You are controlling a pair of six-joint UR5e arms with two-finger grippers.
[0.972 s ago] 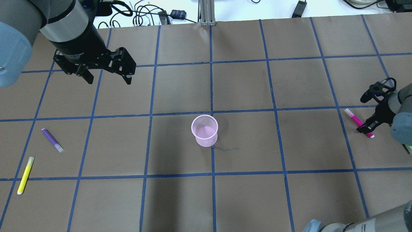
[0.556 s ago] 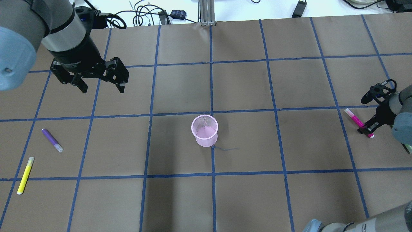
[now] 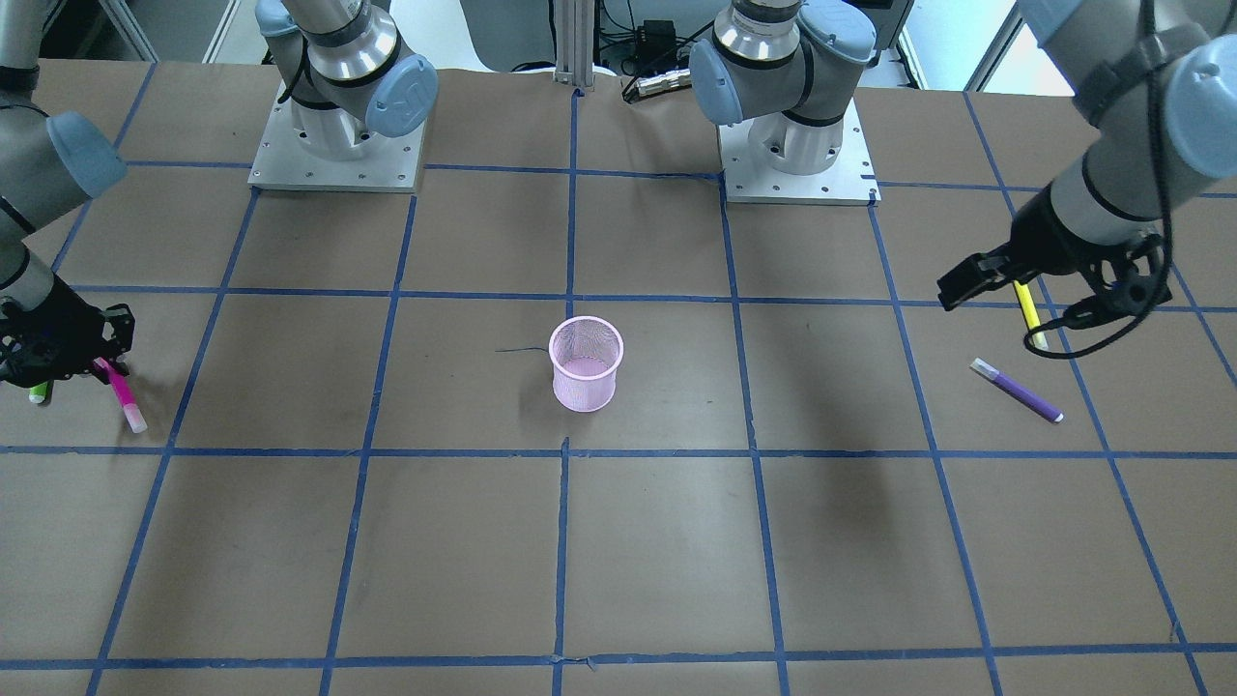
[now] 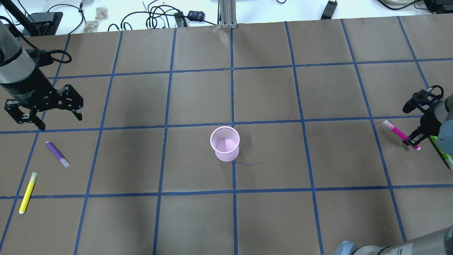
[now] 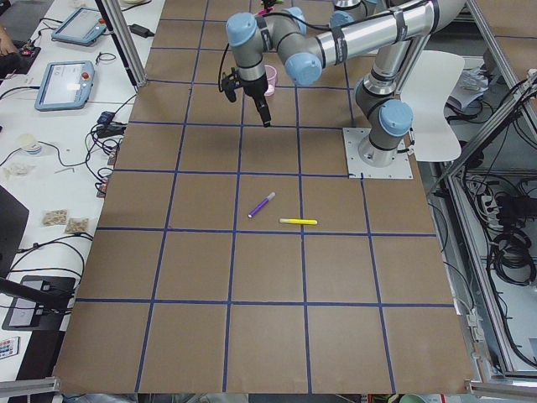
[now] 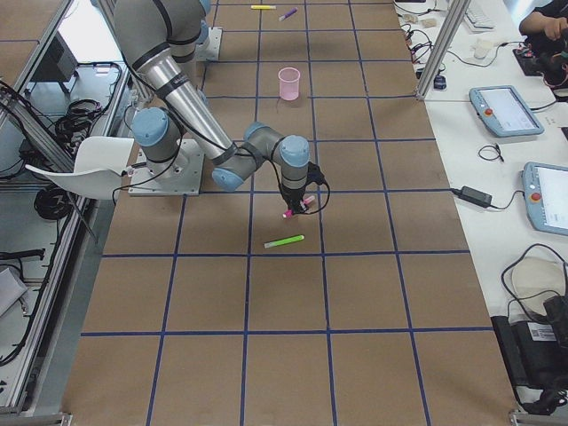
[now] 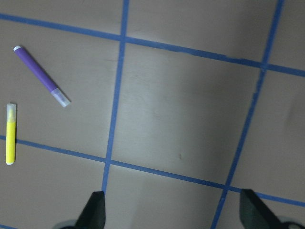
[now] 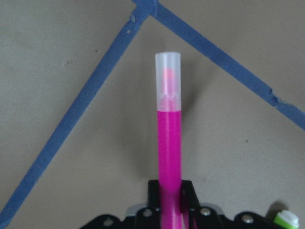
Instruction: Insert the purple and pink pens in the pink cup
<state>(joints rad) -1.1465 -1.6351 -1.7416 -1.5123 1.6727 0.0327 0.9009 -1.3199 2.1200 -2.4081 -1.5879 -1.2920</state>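
Note:
The pink mesh cup (image 4: 225, 143) stands upright at the table's middle, also in the front view (image 3: 586, 362). The purple pen (image 4: 57, 154) lies flat at the left, also in the left wrist view (image 7: 42, 76). My left gripper (image 4: 60, 121) hangs open and empty above the table, just beyond the purple pen. My right gripper (image 4: 410, 141) at the far right is shut on one end of the pink pen (image 4: 399, 133). The pen's capped end points away from the fingers in the right wrist view (image 8: 169, 138), a little above the paper.
A yellow pen (image 4: 28, 192) lies near the purple one at the left edge. A green pen (image 4: 440, 150) lies beside my right gripper. Blue tape lines grid the brown paper. Cables and a metal post (image 4: 226, 14) sit at the table's far edge.
My left arm has swung left and toward the near side, high above the table just beyond the purple pen. My right gripper has shifted slightly right with the pink pen in it.

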